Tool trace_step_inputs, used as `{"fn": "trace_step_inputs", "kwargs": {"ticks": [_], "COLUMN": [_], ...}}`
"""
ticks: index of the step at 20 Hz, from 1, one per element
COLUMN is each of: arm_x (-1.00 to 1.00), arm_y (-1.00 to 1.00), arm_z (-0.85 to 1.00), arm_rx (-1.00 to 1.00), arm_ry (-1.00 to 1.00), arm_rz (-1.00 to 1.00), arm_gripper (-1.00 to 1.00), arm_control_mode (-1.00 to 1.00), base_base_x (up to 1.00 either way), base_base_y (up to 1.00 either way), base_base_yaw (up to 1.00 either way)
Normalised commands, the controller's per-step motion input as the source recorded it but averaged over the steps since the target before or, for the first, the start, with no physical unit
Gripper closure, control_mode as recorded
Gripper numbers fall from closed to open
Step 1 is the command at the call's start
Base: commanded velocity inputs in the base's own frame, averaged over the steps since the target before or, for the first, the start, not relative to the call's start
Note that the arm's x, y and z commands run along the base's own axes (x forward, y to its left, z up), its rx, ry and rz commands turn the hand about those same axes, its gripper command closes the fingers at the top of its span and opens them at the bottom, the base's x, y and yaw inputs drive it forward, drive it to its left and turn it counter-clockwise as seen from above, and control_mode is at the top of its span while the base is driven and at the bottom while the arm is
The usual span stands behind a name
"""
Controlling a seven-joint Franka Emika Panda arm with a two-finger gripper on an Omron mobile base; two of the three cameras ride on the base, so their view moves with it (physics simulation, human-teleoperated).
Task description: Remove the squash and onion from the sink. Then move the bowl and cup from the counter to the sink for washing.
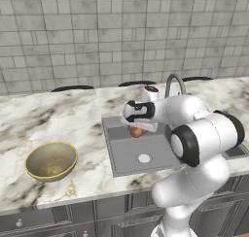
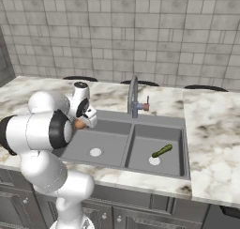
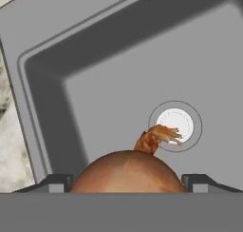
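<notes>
Hand view: onion (image 3: pixel 126 171) sitting between the jaws, lower half cut off; contact unclear.
Jaws: standing wide apart above the sink (image 2: pixel 112 143) left basin.
Squash (image 2: pixel 162 151): lying in right basin.
Bowl (image 1: pixel 51 160): resting on surface.

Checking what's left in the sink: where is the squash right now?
The squash lies on the floor of the sink's right basin in the right base view, just beside that basin's white drain hole.
</notes>
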Motion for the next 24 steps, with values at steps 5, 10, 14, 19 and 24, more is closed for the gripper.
{"fn": "trace_step_inputs", "kwargs": {"ticks": [5, 10, 14, 19, 24], "arm_x": [0.0, 0.01, 0.04, 0.08, 0.07], "arm_y": [0.24, 0.33, 0.41, 0.42, 0.42], "arm_z": [0.31, 0.18, 0.07, 0.02, 0.01], "arm_rx": [0.0, 0.0, 0.0, 0.0, 0.0], "arm_ry": [0.09, 0.09, 0.04, 0.01, 0.03], "arm_rz": [0.11, 0.1, 0.06, 0.03, 0.01], "arm_gripper": [1.0, 1.0, 1.0, 1.0, 1.0], "arm_control_mode": [-1.0, -1.0, -1.0, -1.0, -1.0], "base_base_x": [0.0, 0.0, 0.0, 0.0, 0.0], "base_base_y": [0.0, 0.0, 0.0, 0.0, 0.0], "base_base_yaw": [0.0, 0.0, 0.0, 0.0, 0.0]}}
